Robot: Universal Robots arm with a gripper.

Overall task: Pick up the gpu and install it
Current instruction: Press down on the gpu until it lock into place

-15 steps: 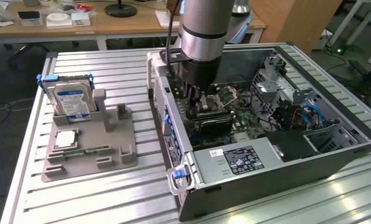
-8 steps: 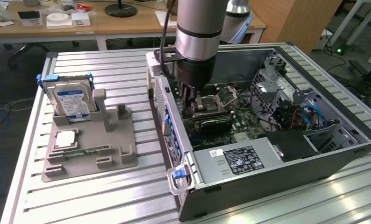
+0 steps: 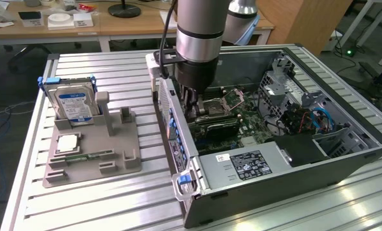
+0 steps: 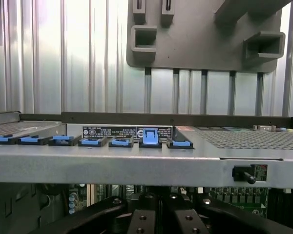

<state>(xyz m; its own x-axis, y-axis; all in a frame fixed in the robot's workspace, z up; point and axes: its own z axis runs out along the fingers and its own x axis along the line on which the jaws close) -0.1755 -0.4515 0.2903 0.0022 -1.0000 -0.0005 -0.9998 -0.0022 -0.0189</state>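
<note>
Exterior view: high, angled down over table (image 3: 114, 202), takes in whole open PC case (image 3: 345, 159) and grey fixture (image 3: 114, 144), mid distance. Wrist view: above case, close, looks down on case rear wall (image 4: 136, 163) with fixture (image 4: 195, 53) beyond. Shared: rear wall (image 3: 178, 130), fixture, table slats (image 4: 63, 58).

An open computer case (image 3: 345, 159) lies on the slatted metal counter (image 3: 114, 202), its motherboard (image 3: 242, 125) exposed. Beside it, toward the exterior view's left, a grey holder tray (image 3: 91, 166) carries a silver hard drive (image 3: 74, 107) with a blue label, standing upright.
</note>
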